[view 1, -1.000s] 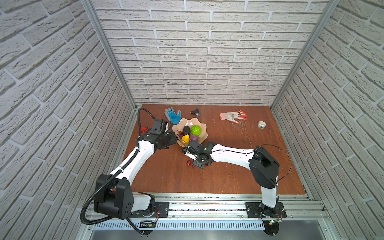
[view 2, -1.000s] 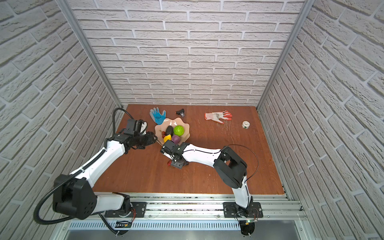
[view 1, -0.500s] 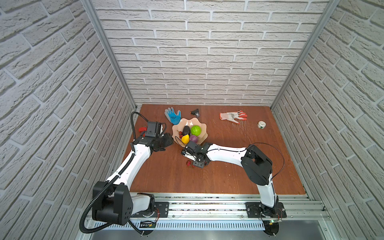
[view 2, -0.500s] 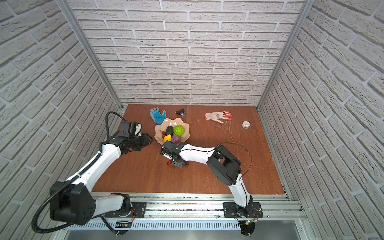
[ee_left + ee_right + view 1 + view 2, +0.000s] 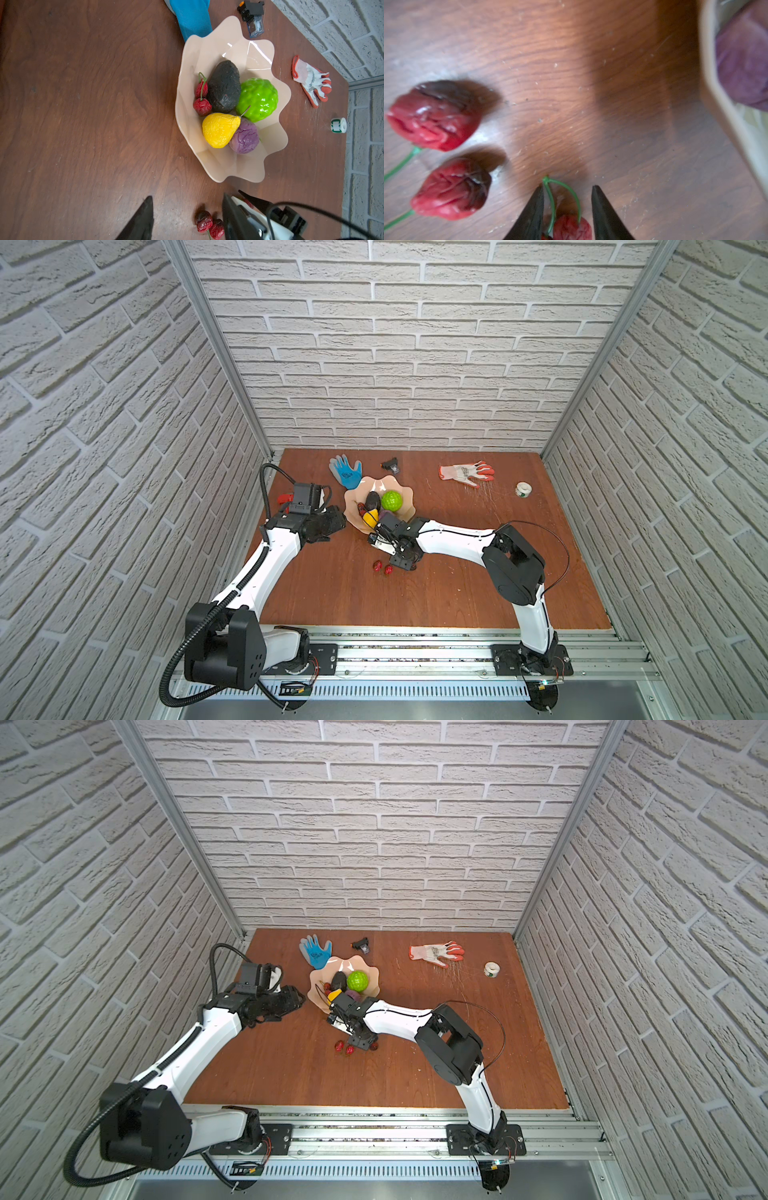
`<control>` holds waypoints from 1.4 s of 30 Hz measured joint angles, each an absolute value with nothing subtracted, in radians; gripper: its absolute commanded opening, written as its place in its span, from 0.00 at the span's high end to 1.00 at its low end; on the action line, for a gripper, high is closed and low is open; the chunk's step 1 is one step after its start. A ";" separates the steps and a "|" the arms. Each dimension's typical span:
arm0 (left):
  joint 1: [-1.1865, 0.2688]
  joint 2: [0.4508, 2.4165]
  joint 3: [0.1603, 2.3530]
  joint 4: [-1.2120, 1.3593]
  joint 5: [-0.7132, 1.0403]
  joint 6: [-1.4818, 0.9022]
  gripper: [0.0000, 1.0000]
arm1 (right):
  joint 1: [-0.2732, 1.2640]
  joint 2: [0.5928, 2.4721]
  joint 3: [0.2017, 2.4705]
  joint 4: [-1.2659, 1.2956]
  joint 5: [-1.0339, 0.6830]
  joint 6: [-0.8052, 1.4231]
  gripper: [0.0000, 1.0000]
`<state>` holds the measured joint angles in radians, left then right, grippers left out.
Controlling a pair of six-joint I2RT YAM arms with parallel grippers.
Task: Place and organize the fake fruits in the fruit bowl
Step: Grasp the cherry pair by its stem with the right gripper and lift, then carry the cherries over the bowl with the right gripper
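You have the fruit bowl (image 5: 245, 54) toward the back of the wooden table (image 5: 415, 597), a little left of the middle. It is a wide, shallow dish of glossy peach-pink plastic, with a wavy rim and flat facets.

Inside it lie four bigger fruits:
- the avocado (image 5: 224, 87), dark and rough like coarse stone;
- the green ball (image 5: 257, 99), shiny and covered with knobs;
- the yellow pear (image 5: 220, 129), with wrinkled skin and a thin stalk;
- the purple fruit (image 5: 245, 137), round and creased, on which the pear leans.

Two bowl berries (image 5: 201, 97), red and shrivelled, joined by a green stem, lie against the side of the avocado.

Outside the bowl, near its front edge, two loose berries (image 5: 433, 116) lie on the wood. They are red and wrinkled, darker at one end, each with a thin green stem.

Beside them your right gripper (image 5: 568, 187) points down at the table. Its black pointed jaws stand apart, and a third berry (image 5: 572, 227) with a forked green stem sits between them. One jaw touches the stem, but no grip on the berry itself shows.

Your left gripper (image 5: 187, 196) is just left of the bowl, jaws apart, with nothing held between them.

At the back, a blue glove (image 5: 345, 470) reaches the bowl's rim. A white-and-orange glove (image 5: 465, 472) and a small white tape roll (image 5: 523, 489) lie well apart from the bowl.
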<state>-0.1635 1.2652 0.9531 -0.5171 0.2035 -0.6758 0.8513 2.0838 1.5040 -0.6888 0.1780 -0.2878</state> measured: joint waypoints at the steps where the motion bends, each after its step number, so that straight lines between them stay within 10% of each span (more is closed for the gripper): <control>1: -0.163 1.265 0.953 -0.517 0.204 -0.675 0.46 | 0.849 2.089 1.509 -0.690 0.173 -0.287 0.94; 42: -0.150 1.200 0.869 -0.533 0.181 -0.697 0.46 | 0.770 1.855 1.728 -0.627 -0.007 -0.107 0.94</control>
